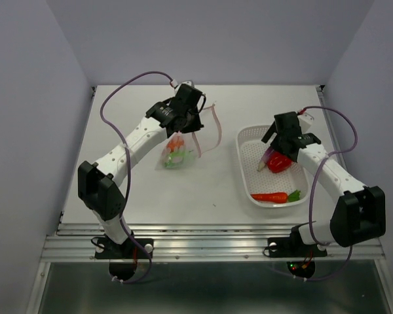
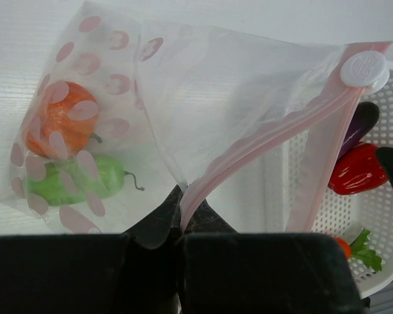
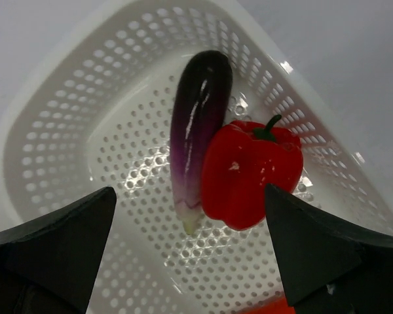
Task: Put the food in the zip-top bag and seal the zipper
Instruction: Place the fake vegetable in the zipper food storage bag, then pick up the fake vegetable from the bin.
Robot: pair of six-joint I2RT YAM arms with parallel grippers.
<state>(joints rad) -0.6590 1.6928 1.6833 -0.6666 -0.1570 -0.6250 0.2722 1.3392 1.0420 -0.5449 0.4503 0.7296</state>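
Observation:
My left gripper (image 2: 181, 199) is shut on the pink zipper strip (image 2: 262, 140) of the clear dotted zip-top bag (image 2: 203, 98) and holds its mouth up; in the top view the left gripper (image 1: 191, 124) is above the bag (image 1: 177, 154). An orange pumpkin (image 2: 59, 124) and a green pod (image 2: 75, 183) lie inside the bag. My right gripper (image 3: 190, 216) is open over the white basket (image 3: 65, 131), just above the purple eggplant (image 3: 196, 124) and red pepper (image 3: 252, 173). The carrot (image 1: 272, 196) lies in the basket's near end.
The white basket (image 1: 249, 140) stands right of centre. The bag's white slider (image 2: 363, 69) sits at the zipper's far end. The table's near edge has a metal rail (image 1: 209, 245). Grey walls enclose the table.

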